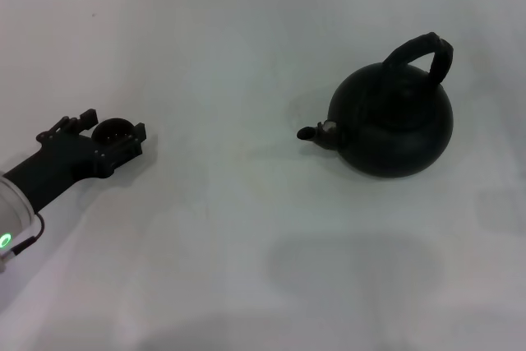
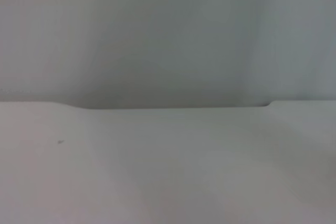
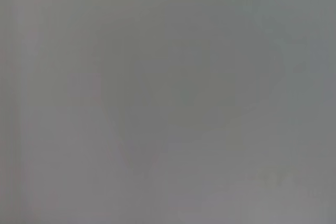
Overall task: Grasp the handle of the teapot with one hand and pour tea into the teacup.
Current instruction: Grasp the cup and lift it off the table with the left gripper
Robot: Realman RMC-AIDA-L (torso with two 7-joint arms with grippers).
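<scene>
The matte-black teapot stands upright at the right of the white table, its short spout pointing left. Its thick arched handle rises over the body, and nothing holds it. The tiny dark teacup sits at the far left, between the fingers of my left gripper, which are open on its two sides. The cup rests low at the table. My right gripper is out of view. Both wrist views show only blank pale surface.
The white table stretches between the cup and the teapot, a wide gap apart. The table's far edge meets a pale wall in the left wrist view. A faint shadow lies on the table at the front right.
</scene>
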